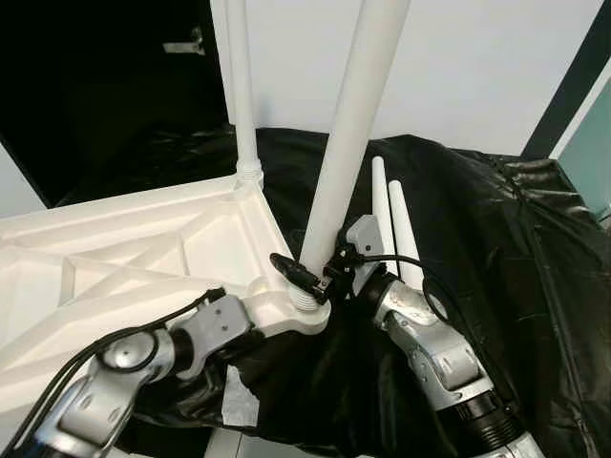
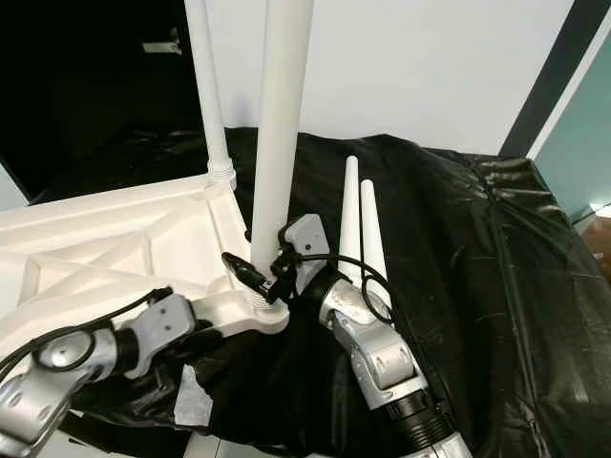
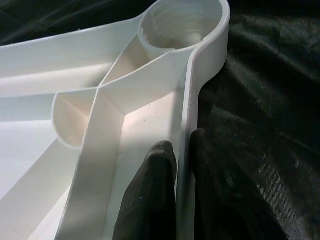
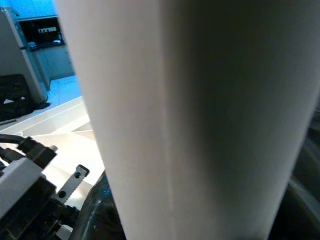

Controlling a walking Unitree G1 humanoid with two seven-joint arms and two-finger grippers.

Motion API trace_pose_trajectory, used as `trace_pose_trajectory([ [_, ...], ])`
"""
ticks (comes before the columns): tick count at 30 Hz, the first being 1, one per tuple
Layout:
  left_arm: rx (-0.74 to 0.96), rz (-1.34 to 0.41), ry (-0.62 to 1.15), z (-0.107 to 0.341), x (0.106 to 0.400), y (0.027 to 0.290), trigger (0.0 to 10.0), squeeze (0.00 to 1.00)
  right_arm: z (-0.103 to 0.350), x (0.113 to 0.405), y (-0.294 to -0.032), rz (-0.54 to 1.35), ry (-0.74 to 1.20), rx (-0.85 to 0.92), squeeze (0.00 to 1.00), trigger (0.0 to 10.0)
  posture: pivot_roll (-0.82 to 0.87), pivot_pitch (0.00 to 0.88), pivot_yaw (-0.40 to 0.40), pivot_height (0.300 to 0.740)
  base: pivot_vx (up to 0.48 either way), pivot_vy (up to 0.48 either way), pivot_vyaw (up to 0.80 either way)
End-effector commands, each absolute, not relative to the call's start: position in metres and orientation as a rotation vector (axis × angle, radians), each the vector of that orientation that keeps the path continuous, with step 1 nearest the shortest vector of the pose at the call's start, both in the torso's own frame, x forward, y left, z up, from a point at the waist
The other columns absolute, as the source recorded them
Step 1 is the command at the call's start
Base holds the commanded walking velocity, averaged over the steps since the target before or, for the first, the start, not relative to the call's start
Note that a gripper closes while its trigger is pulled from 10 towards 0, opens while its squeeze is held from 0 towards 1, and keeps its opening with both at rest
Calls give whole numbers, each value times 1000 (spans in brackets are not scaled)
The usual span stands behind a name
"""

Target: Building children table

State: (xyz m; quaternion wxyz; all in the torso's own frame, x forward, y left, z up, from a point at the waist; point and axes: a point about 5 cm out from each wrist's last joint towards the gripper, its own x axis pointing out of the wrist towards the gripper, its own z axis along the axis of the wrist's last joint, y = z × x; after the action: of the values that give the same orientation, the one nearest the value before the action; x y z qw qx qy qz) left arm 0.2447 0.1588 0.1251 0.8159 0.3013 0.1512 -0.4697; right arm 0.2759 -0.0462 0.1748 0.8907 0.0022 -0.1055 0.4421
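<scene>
Near leg [image 1: 348, 143] top cut by frame edge; right claw [image 1: 307, 277] far finger hidden behind it.

White tabletop [image 1: 124, 248] and white legs [image 1: 355, 124] on glossy black sheet [image 1: 496, 248]; silver arms.

We find no text, label, brand, number or sign that we can read in any of the views.
</scene>
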Motion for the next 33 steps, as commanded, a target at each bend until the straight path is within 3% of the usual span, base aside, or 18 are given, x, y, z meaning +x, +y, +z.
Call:
trace_pose_trajectory([
  [1, 658, -913, 295, 121, 251, 154, 10000, 0, 176, 279, -49, 902, -224, -3, 0, 10000, 81, 0, -31, 740, 0, 0, 0],
  [17, 639, -931, 247, 122, 262, 133, 10000, 0, 166, 293, -64, 716, -171, -8, 0, 10000, 63, 0, -12, 740, 0, 0, 0],
  [29, 674, -1031, 353, 125, 249, 162, 10000, 0, 166, 297, -67, 708, -172, -15, 0, 10000, 74, 0, -22, 740, 0, 0, 0],
  [30, 660, -1036, 368, 126, 247, 166, 10000, 122, 166, 297, -67, 711, -174, -19, 0, 10000, 76, 0, -23, 740, 0, 0, 0],
  [31, 650, -1027, 378, 127, 247, 170, 10000, 1000, 166, 297, -67, 710, -175, -21, 0, 10000, 76, 0, -25, 740, 0, 0, 0],
  [33, 655, -1025, 388, 127, 246, 174, 10000, 1000, 166, 297, -66, 710, -179, -26, 0, 10000, 77, 0, -26, 740, 0, 0, 0],
])
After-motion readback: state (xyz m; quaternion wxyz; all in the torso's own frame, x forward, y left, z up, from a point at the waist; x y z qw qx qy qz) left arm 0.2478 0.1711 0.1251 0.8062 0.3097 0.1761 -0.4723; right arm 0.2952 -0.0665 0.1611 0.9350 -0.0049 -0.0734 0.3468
